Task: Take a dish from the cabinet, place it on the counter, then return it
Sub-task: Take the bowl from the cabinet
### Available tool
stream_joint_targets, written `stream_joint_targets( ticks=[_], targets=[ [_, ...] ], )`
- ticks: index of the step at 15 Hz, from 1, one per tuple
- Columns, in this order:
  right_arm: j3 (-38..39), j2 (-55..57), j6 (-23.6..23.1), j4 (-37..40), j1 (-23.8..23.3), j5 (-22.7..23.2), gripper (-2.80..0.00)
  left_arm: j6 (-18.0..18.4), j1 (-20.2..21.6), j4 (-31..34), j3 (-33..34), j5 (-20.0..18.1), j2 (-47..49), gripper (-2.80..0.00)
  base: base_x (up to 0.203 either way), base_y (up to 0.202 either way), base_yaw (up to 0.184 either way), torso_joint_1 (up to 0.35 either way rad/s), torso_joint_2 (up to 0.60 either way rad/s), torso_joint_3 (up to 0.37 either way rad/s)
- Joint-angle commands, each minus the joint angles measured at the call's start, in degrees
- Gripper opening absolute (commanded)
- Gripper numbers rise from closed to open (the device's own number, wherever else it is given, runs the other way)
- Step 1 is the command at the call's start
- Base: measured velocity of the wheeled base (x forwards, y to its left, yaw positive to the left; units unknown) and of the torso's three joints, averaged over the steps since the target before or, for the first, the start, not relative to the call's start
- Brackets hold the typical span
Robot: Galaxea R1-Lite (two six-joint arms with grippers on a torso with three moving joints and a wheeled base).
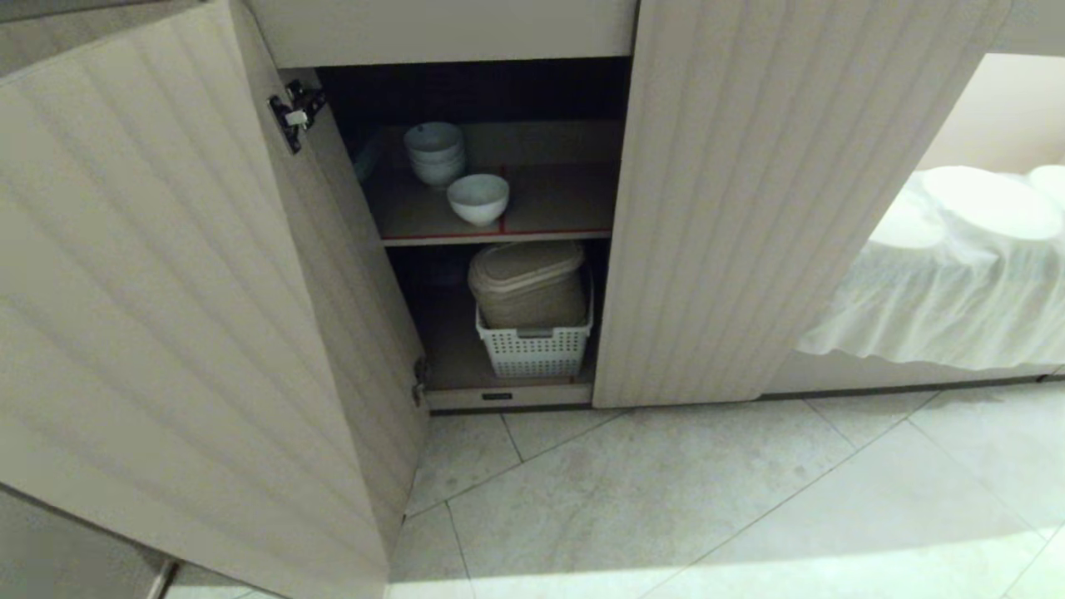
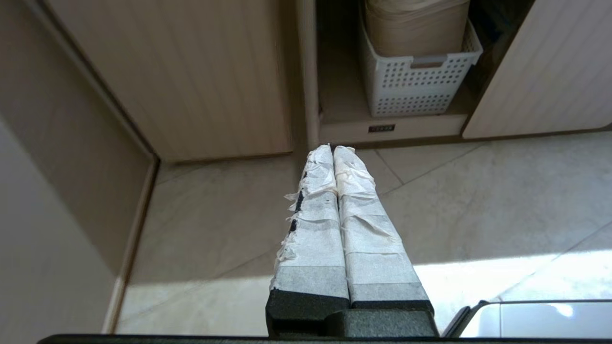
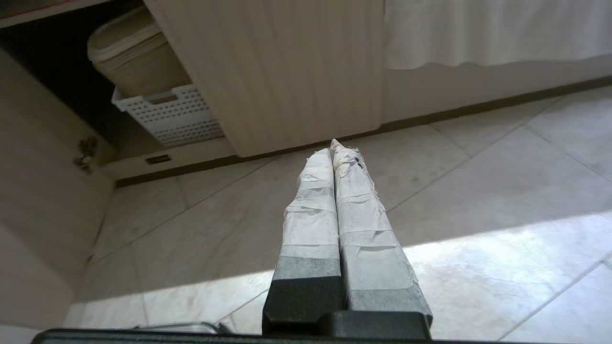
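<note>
The beige fluted cabinet [image 1: 749,208] stands with only its left door swung open. On its red-edged upper shelf [image 1: 549,233] a single white dish [image 1: 478,198] sits near the front. Behind it is a stack of like white bowls [image 1: 434,152]. Neither arm shows in the head view. My left gripper [image 2: 333,149] hangs low over the floor tiles before the cabinet, shut with nothing in it. My right gripper [image 3: 333,149] hangs likewise further right, shut and empty. The counter is out of view.
On the bottom shelf a white perforated basket [image 1: 535,349] holds a beige lidded container [image 1: 528,283]. The open left door [image 1: 166,316] juts far out toward me. A white cloth-covered surface [image 1: 957,283] lies to the right. Pale floor tiles [image 1: 666,499] spread in front.
</note>
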Motion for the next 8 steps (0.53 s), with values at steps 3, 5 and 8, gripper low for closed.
stream_joint_targets(
  ticks=[3, 5, 8],
  targets=[
    [-0.1, 0.1, 0.1, -0.2, -0.1, 0.0, -2.80, 0.0, -0.1, 0.1, 0.0, 0.0, 0.0, -2.80, 0.000, 0.000, 0.000, 0.000, 0.00, 0.000],
    [0.0, 0.1, 0.1, -0.2, -0.1, 0.0, -2.80, 0.0, -0.1, 0.1, 0.0, 0.0, 0.0, -2.80, 0.000, 0.000, 0.000, 0.000, 0.00, 0.000],
    [0.0, 0.1, 0.1, -0.2, -0.1, 0.0, -2.80, 0.0, -0.1, 0.1, 0.0, 0.0, 0.0, -2.80, 0.000, 0.000, 0.000, 0.000, 0.00, 0.000]
  ],
)
